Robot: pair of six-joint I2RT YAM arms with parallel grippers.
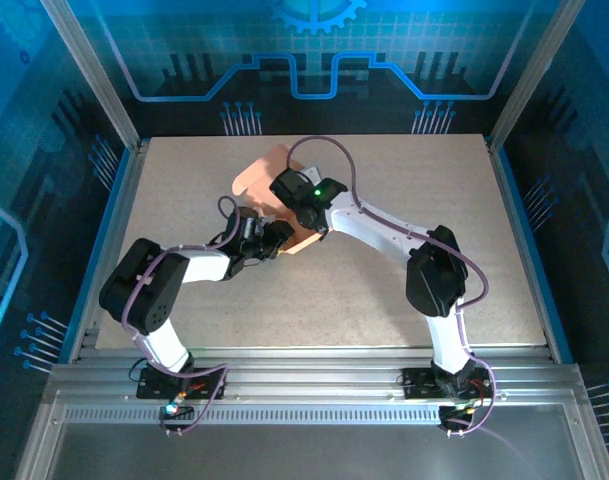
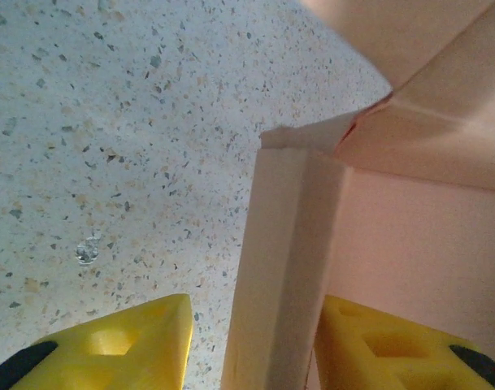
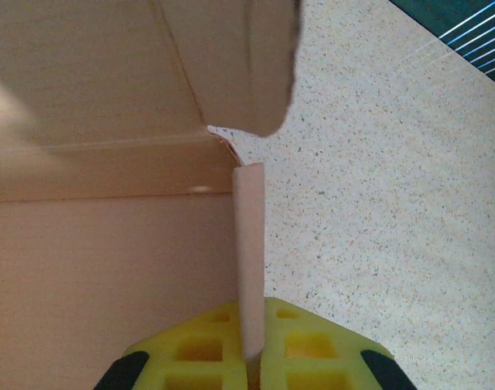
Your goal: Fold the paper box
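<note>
The paper box (image 1: 259, 172) is salmon-pink cardboard, half raised at the middle of the table, with both arms meeting over it. In the left wrist view a folded wall of the box (image 2: 284, 268) stands upright between my left gripper's (image 2: 259, 307) yellow fingers. The left finger (image 2: 125, 345) stands clear of the wall, and this gripper is open. In the right wrist view my right gripper (image 3: 251, 315) is shut on the thin edge of a box panel (image 3: 249, 244). A rounded flap (image 3: 267, 73) hangs above it. In the top view the arms hide much of the box.
The speckled tabletop (image 1: 404, 200) stretches free to the right and left of the box. Aluminium posts and blue panels ring the table, and a ribbed metal rail (image 1: 314, 375) runs along the near edge by the arm bases.
</note>
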